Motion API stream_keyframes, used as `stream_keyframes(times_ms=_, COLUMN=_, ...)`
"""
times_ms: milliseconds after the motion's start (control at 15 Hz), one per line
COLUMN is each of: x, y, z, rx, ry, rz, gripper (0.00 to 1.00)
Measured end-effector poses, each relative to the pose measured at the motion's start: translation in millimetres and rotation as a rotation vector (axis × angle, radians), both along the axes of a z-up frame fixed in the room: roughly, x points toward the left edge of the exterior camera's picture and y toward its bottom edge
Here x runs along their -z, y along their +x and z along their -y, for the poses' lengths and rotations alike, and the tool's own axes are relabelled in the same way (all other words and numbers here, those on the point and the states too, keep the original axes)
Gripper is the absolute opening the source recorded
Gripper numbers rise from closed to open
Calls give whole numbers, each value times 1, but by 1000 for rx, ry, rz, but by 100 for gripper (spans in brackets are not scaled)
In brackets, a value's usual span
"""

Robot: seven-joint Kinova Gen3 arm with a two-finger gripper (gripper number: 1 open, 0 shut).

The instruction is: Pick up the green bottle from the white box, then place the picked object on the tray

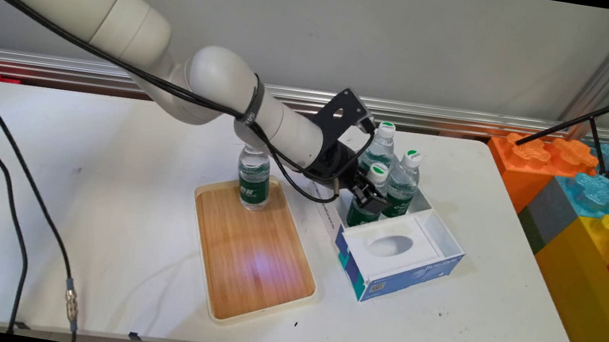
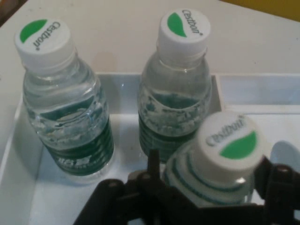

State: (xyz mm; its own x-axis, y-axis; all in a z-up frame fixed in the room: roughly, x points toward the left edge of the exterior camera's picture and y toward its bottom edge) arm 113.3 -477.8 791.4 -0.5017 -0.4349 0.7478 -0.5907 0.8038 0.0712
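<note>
Fingers of the black gripper [image 1: 369, 198] stand on either side of a small water bottle [image 1: 366, 205] in a white and blue box [image 1: 399, 257], close about its shoulder just under the white cap with a green mark; whether they press on it cannot be told. In the hand view that bottle [image 2: 220, 164] sits between the two black fingers [image 2: 281, 183] at the bottom edge. Two more bottles stand upright behind it in the same compartment, one toward the table's far edge [image 1: 380, 148] and one just beside it [image 1: 402, 181]. The box lies right of the table's [image 1: 102, 185] middle, its nearer compartment holding a white insert with an oval hollow. Left of the box lies a wooden tray [image 1: 252, 252], and a fourth bottle [image 1: 253, 179] stands upright at its far end.
</note>
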Motion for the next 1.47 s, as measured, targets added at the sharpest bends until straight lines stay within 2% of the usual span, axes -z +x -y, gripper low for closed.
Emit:
stream_keyframes(times_ms=467, x=1, y=-2, z=-2, rx=4, ry=0, rz=9, gripper=0)
stream_keyframes(times_ms=667, x=-7, y=-4, z=-3, rx=-5, ry=2, rz=9, gripper=0)
stream_keyframes(times_ms=1000, x=-45, y=-5, z=-5, rx=-33, ry=2, rz=-6, gripper=0)
stream_keyframes(times_ms=1333, x=-97, y=8, z=-8, rx=-69, ry=4, rz=-15, gripper=0)
stream_keyframes(times_ms=1467, x=-110, y=14, z=-11, rx=-71, ry=9, rz=-17, gripper=0)
